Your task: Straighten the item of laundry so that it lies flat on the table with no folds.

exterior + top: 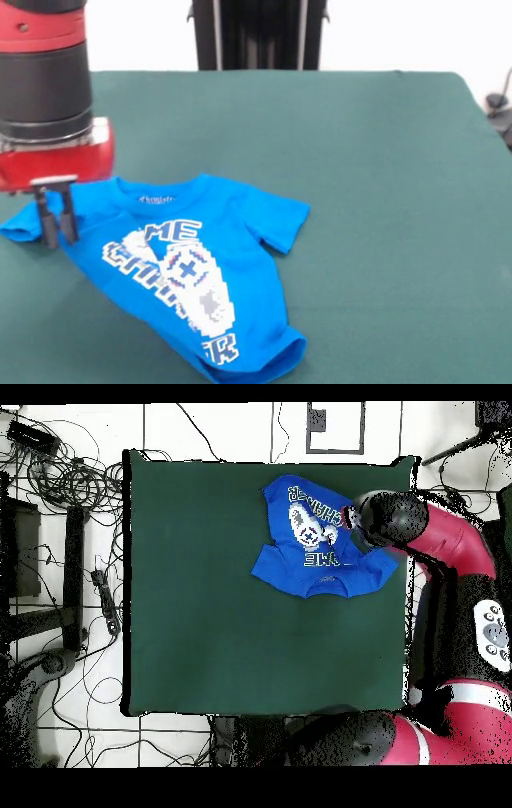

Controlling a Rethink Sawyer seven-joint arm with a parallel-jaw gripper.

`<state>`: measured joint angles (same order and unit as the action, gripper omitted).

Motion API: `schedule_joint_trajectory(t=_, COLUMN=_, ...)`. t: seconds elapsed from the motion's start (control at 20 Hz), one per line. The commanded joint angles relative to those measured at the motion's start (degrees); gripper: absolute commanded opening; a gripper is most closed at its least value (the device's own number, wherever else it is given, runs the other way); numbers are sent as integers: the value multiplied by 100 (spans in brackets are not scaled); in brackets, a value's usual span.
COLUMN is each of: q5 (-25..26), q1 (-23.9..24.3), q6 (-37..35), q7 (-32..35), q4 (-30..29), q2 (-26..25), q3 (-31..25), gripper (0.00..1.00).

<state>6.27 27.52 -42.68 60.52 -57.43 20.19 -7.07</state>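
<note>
The item of laundry (240, 240), a bright blue T-shirt, lies print side up at the near left of the green table (384, 160). It is creased: the white print is folded on itself and the hem bunches at the picture's bottom edge. My gripper (57, 228) holds up the shirt's left sleeve with its two black fingers (46, 220) close together, pinching the cloth. In the overhead view the shirt (315, 534) lies near the table's (220, 604) upper right corner. There the red and black arm (400, 519) covers the gripper.
A black stand (256, 32) rises behind the table's far edge. A cable and plug (498, 104) lie off the right edge. Cables (60, 474) and dark gear (70, 574) crowd the floor left of the table in the overhead view.
</note>
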Motion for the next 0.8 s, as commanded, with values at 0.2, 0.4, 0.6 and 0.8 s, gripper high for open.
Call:
schedule_joint_trajectory(t=0.2, q5=8, q1=-237, q6=-1662, q7=-129, q4=2055, q2=-1157, q3=-674, gripper=0)
schedule_joint_trajectory(t=0.4, q5=37, q1=-247, q6=-1850, q7=-309, q4=2580, q2=-1466, q3=-791, gripper=0)
schedule_joint_trajectory(t=0.6, q5=73, q1=-284, q6=-2018, q7=-440, q4=3005, q2=-1700, q3=-852, gripper=0)
schedule_joint_trajectory(t=0.8, q5=69, q1=-292, q6=-2165, q7=-560, q4=3186, q2=-1814, q3=-898, gripper=0)
